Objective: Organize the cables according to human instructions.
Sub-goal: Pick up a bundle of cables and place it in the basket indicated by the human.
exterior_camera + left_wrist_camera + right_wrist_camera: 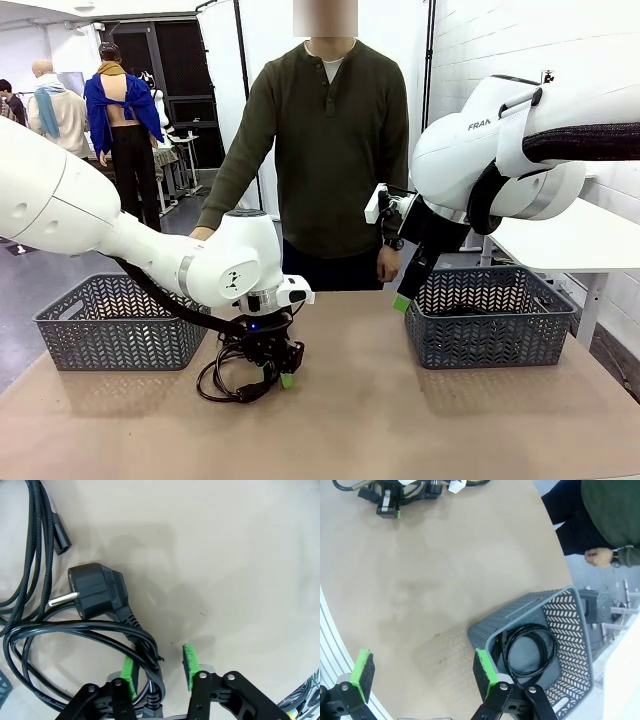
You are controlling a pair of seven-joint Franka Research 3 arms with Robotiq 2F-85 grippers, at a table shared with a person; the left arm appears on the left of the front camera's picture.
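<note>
Tan matte surface (420, 420) carrying two grey mesh baskets: left basket (118, 325) toward the left edge, right basket (490, 320) toward the right. Cable pile (232, 385) lying on the surface just right of left basket's near corner. Left jaws down on that pile, about half-closed, straddling strands of the power cable (85, 626); one green pad (190, 665) apart from the strands, so not clamped yet. Plug (95, 592) flat on the surface beside them; braided cable (32, 535) next to it, small connector (61, 542) on bare surface. Right jaws wide, holding nothing, hanging above right basket's left rim; one coiled cable (532, 647) on its bottom. Person (325, 150) in green shirt standing at far edge, between baskets. Behind: white partitions (270, 60), dark floor (40, 290), white table (570, 240) off right.
</note>
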